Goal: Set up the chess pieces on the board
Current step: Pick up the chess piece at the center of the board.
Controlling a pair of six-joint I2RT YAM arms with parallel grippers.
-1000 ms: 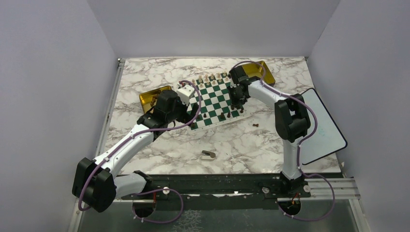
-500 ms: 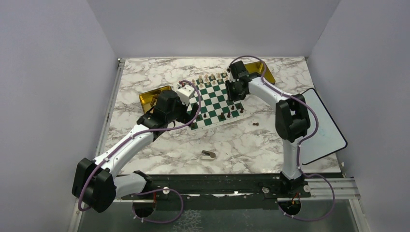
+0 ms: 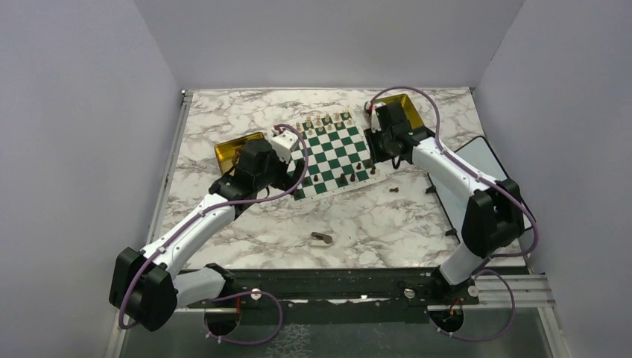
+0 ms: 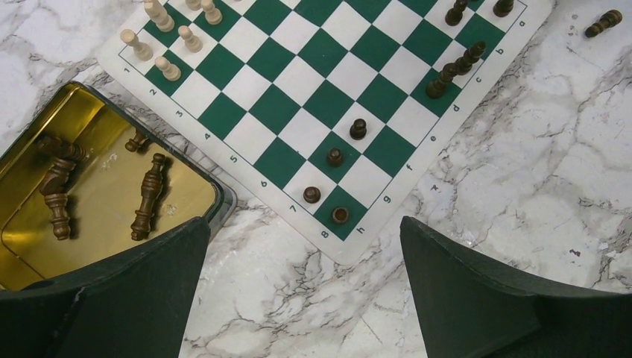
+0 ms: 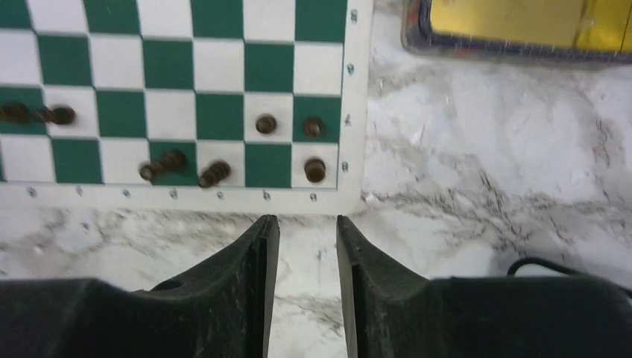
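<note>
Moved since a second ago: the right arm has swung off the board's right edge, elbow now out over the white panel (image 3: 495, 201); left arm unchanged.

Board (image 3: 334, 156): flat, green-and-white checks, thin white border, lying askew at mid-bench (image 3: 246, 119) between two tins.

Chess pieces (image 4: 358, 128): tiny, dark brown. Four stand in a diagonal run near one corner. In the right wrist view three stand by another corner and two look tipped. Pale pieces (image 4: 168, 37) line the opposite side. One dark stray piece (image 3: 393, 192) lies on the bench, just off the board.

Gold tin (image 4: 97, 201), against the board's edge: four dark pieces lying loose; near part hidden behind a finger.

Second gold tin (image 5: 507, 19): cut off by the frame; contents cannot be told.

Left end effector (image 4: 302, 224): fingers wide apart, empty, above the board's corner.

Right end effector (image 5: 304, 224): fingers a narrow gap apart, nothing between, just off the board's edge.
</note>
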